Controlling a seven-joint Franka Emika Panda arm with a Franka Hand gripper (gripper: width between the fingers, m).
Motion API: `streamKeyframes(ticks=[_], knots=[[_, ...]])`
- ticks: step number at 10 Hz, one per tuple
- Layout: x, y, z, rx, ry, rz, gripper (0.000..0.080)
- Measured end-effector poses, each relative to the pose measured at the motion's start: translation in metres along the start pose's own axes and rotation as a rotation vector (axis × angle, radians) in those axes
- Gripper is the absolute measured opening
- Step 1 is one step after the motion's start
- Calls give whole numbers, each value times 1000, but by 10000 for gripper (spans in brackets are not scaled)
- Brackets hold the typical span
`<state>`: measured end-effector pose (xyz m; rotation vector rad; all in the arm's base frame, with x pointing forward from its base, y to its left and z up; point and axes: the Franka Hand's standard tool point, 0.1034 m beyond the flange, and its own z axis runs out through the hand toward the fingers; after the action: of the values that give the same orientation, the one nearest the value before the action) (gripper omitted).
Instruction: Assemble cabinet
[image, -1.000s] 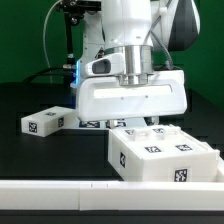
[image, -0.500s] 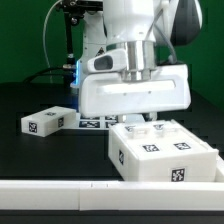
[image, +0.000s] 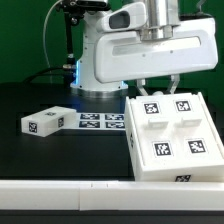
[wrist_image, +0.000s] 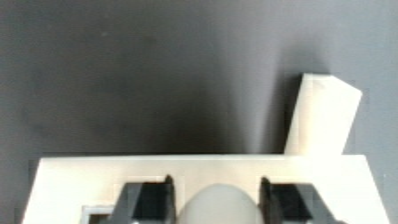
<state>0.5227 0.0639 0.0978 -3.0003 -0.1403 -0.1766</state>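
The white cabinet (image: 168, 135) is tipped up on the black table at the exterior view's right, its face with several square tags turned toward the camera. My gripper (image: 160, 89) is above its far top edge and closing on it. In the wrist view the cabinet (wrist_image: 329, 115) shows as a white bar with one upright panel, and the gripper (wrist_image: 215, 205) has its dark fingers (wrist_image: 146, 200) on either side of a rounded white part. A small white cabinet part with a tag (image: 45, 122) lies loose at the exterior view's left.
The marker board (image: 100, 122) lies flat between the loose part and the cabinet. A white rail (image: 60, 190) runs along the near table edge. The robot base (image: 95, 70) with a blue light stands behind.
My gripper has risen and shifted to the exterior view's right. The cabinet has come up with it, tipping from a low slant to show its tagged face fully.
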Motion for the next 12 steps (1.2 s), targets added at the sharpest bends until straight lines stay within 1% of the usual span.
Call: streamKeyframes(ticks=[1,2,3,4,5,6,7,8,10,11,12], knots=[[-1,-1,-1,-1,-6,15,219],[-4,-7,-4,-9,-36,38,219],[-3,-12,-16,-18,-84,60,219],[4,-14,-25,-21,-117,73,219],[16,-17,-32,-21,-134,72,219],[32,-17,-33,-22,-126,41,219],[41,-15,-32,-17,-118,20,219],[38,-16,-31,-17,-121,22,219],[38,-16,-31,-17,-123,21,219],[46,-17,-34,-13,-131,16,219],[62,-17,-40,-6,-136,13,219]])
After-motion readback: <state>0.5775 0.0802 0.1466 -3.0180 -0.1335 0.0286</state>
